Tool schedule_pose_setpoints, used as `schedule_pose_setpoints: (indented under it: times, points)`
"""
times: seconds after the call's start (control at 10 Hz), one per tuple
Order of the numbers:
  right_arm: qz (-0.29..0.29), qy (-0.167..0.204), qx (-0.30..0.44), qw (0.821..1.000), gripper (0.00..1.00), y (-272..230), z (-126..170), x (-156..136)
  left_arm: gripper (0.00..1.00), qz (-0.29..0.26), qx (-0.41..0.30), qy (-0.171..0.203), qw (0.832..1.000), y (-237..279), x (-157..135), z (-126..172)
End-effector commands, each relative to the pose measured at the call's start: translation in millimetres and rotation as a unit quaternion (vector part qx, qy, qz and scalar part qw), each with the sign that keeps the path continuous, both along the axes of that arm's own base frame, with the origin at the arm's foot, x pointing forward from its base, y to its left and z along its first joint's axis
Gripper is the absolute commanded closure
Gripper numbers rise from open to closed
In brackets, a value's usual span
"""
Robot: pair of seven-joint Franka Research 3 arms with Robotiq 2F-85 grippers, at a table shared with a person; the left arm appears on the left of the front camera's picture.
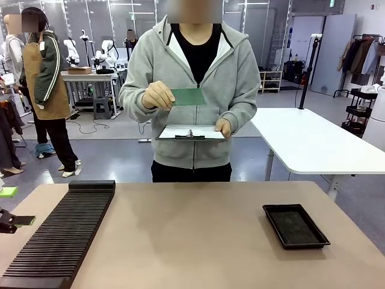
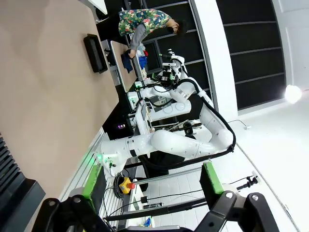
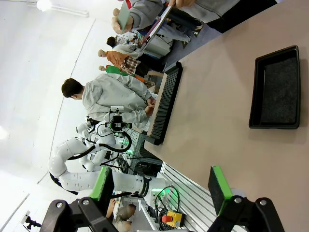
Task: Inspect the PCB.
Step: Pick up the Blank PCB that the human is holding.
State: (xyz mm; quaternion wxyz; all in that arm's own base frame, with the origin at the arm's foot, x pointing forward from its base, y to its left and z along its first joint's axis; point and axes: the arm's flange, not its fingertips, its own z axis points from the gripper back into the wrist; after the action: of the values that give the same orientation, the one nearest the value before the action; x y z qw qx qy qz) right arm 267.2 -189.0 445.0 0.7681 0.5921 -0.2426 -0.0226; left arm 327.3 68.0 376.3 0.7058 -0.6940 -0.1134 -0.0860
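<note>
Beige surface (image 1: 192, 235) carrying a shallow black rectangular tray (image 1: 295, 226). Beyond the tray a person's hand (image 1: 157, 96) pinches the thin green rectangular PCB (image 1: 188, 97) over a white clipboard (image 1: 191, 131). Empty, spread wide: left gripper (image 2: 150, 186) and right gripper (image 3: 160, 187). We fear a loose pinch could drop it.

PCB (image 1: 188, 97): I am seeing it held off the worktop (image 1: 192, 235), beyond the far edge, at the person's chest height. It is showing as a thin, flat green rectangle, with its long side running roughly level and its face tilting slightly toward my front camera. One hand (image 1: 157, 96) of the person is pinching its picture-left short end, and the rest is hanging free in the air. It is sitting just above the white clipboard (image 1: 191, 132), apart from it. Surface detail is reading too small to tell.
</note>
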Motion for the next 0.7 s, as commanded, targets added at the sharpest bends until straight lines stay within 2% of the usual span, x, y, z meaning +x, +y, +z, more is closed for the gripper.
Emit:
schedule_pose_setpoints:
  times: [0.0, 0.6]
  points:
    - [0.001, -0.011, 0.003, 1.000, 0.00, -0.5, 0.6, -0.2, 0.00, 0.001, 0.002, -0.001, 1.000, -0.4, 0.4, 1.1]
    - [0.001, -0.011, 0.003, 1.000, 0.00, -0.5, 0.6, -0.2, 0.00, 0.001, 0.002, -0.001, 1.000, -0.4, 0.4, 1.1]
